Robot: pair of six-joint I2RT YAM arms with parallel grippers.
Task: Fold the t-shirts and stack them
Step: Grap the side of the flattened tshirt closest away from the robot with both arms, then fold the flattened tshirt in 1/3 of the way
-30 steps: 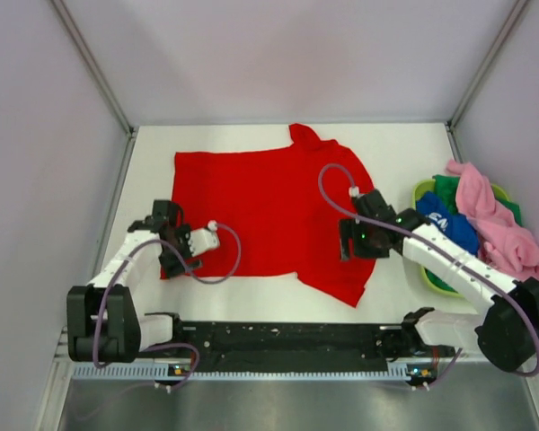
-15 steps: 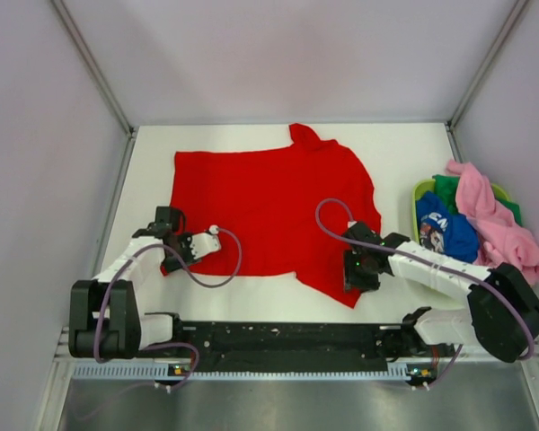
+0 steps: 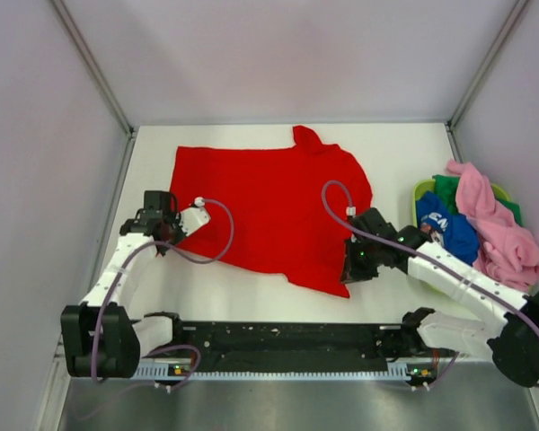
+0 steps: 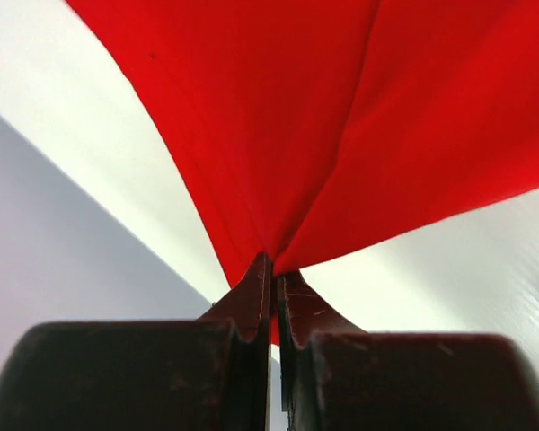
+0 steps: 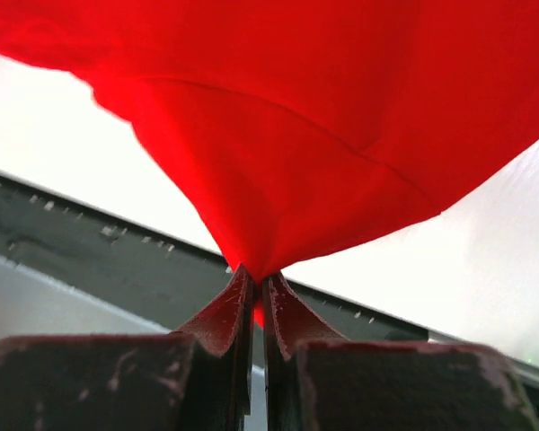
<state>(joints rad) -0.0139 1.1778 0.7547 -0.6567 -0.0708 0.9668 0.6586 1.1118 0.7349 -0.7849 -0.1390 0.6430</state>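
Note:
A bright red t-shirt (image 3: 269,202) lies spread over the white table, print side hidden. My left gripper (image 3: 164,241) is shut on its near left corner, and the cloth (image 4: 341,135) pulls up taut from the tips (image 4: 274,269). My right gripper (image 3: 350,274) is shut on the near right corner, where red cloth (image 5: 296,144) fans out from the closed tips (image 5: 256,283). More t-shirts sit at the right: a blue one with white lettering (image 3: 445,229), a pink one (image 3: 499,224) and a dark green one (image 3: 447,187).
A round lime-green basket (image 3: 420,190) holds the other shirts at the table's right edge. The black base rail (image 3: 278,339) runs along the near edge. Grey walls close in the left, right and back sides.
Both grippers shut on the red shirt's near corners. The near edge has lifted, the left corner moving up-left.

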